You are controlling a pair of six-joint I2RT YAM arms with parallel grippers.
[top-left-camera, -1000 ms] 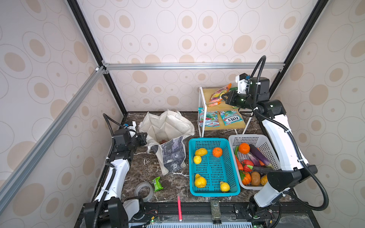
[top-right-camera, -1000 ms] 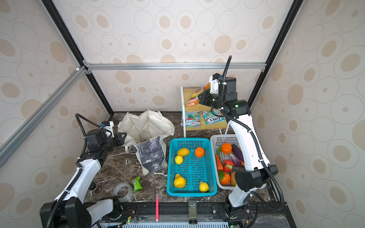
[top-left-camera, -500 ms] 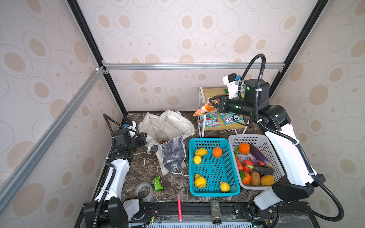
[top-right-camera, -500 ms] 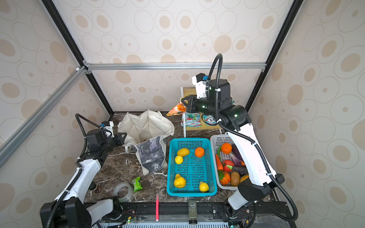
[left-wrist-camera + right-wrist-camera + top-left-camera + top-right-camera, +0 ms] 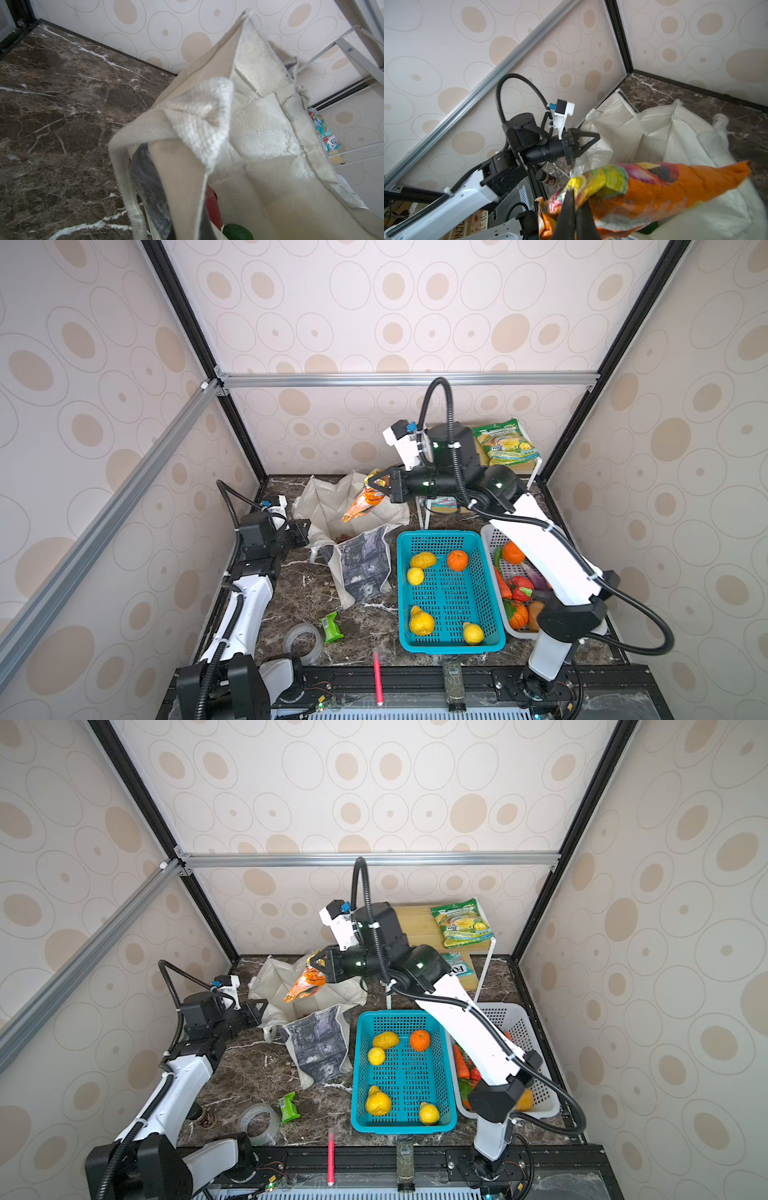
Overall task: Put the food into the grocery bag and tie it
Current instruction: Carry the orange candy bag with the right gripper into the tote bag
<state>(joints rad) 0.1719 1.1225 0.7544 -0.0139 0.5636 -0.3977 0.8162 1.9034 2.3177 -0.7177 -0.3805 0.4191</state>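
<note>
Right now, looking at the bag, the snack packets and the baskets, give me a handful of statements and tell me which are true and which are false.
1. The right claw is shut on the orange snack packet over the open grocery bag. True.
2. The left claw is open and clear of the bag. False: it is shut on the bag's rim.
3. The teal basket holds only green vegetables. False: it holds yellow fruits and one orange fruit.
4. The green-yellow packet lies on top of the shelf. True.
5. A tape roll lies on the marble table, near the front edge. True.
</note>
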